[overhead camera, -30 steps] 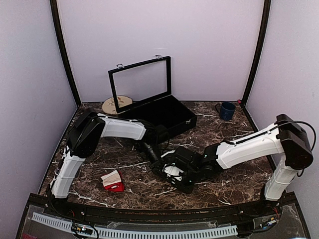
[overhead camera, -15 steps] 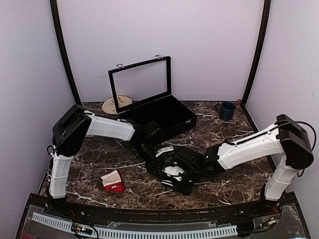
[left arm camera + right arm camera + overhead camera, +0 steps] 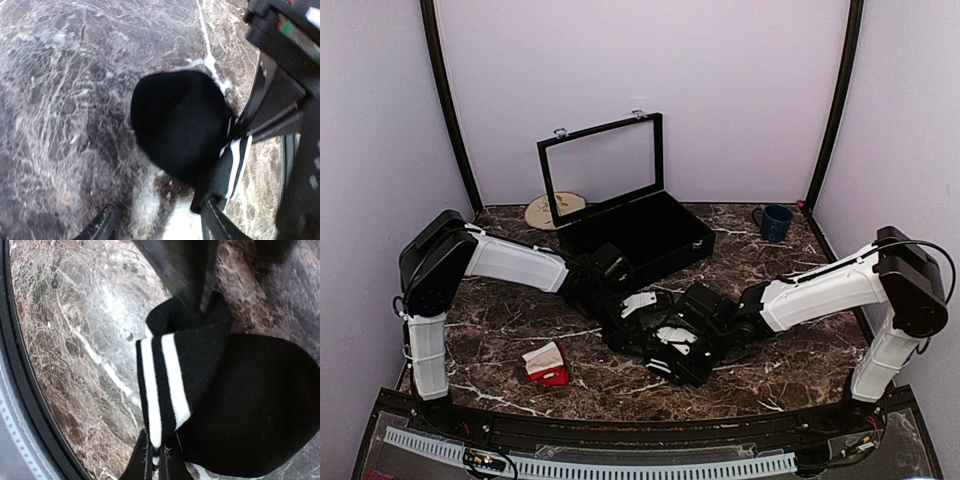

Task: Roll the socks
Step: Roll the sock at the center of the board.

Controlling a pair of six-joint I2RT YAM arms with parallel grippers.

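On the dark marble table, the largest item is the black case at the far centre, with its framed lid standing upright. My left arm reaches in from the near-left corner and my right arm from the near-right. The two meet at mid-table, just in front of the case.

Task items:
1. The black sock lies on the marble at that meeting point, between my two grippers. Its rounded end rests flat, and its striped cuff, black with two white bands, is folded up on edge.
2. The red-and-white socks sit as a small bundle on the near-left part of the table, well apart from both grippers.

Gripper state:
- My right gripper has its fingers pressed together on the striped cuff, with the fabric pinched between the tips.
- My left gripper has its fingers parted about halfway and nothing between them. The folded-up cuff of the black sock is right by the right-hand tip in my left wrist view, and I cannot tell whether either tip touches it.

Other items: a round wooden disc lies at the far left, touching the case's left end. A blue mug stands upright at the far right, apart from the case.
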